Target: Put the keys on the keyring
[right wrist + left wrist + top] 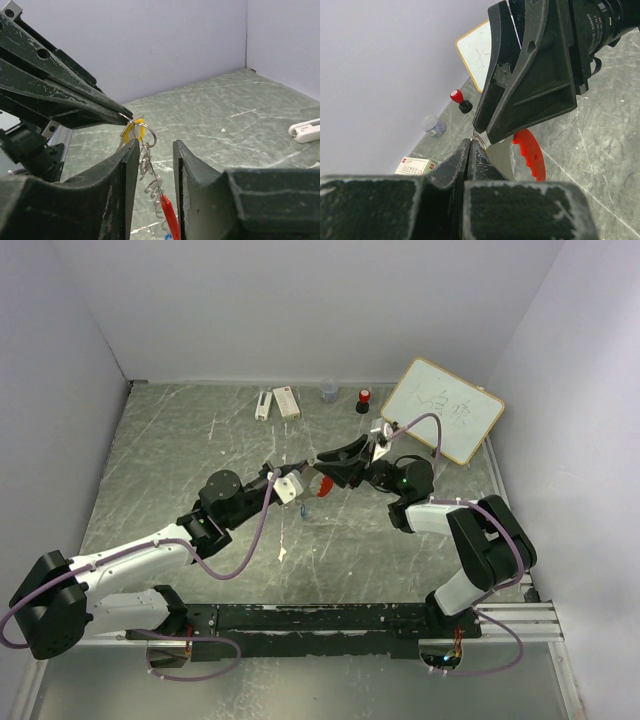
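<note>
Left tool (pixel 470 142) tight on the keyring (pixel 147 170), right tool (pixel 154 145) spread astride its wire, above the table (pixel 180 460) middle.

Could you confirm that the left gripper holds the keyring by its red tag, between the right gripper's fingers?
Not quite: the left gripper pinches the keyring by its wire loop; the red tag hangs free below, as the right wrist view shows. The rest stands.

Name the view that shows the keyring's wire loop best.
Right wrist: the wire loop shows clearly, close up. Left wrist shows only a sliver; top external, just the red tag.
</note>
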Robot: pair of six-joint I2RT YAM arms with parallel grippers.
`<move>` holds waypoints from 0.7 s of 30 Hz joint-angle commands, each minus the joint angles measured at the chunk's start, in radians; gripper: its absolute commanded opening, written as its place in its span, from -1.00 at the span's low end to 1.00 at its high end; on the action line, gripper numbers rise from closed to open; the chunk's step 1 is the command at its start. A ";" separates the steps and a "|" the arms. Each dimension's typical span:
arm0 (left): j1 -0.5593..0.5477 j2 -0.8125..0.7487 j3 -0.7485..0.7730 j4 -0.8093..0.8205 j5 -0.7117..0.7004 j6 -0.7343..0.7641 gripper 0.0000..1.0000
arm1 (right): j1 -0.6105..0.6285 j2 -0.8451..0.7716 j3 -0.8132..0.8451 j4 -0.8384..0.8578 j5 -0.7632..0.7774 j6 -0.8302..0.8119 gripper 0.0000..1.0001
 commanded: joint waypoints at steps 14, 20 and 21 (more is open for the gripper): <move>-0.004 -0.003 0.022 0.035 0.064 -0.027 -0.87 | -0.005 0.038 0.047 0.101 -0.038 0.048 -0.36; -0.004 0.002 0.026 0.037 0.065 -0.027 -0.87 | -0.006 0.054 0.057 0.108 -0.049 0.059 -0.54; -0.004 0.002 0.027 0.038 0.064 -0.027 -0.87 | -0.006 0.055 0.057 0.111 -0.050 0.060 -0.56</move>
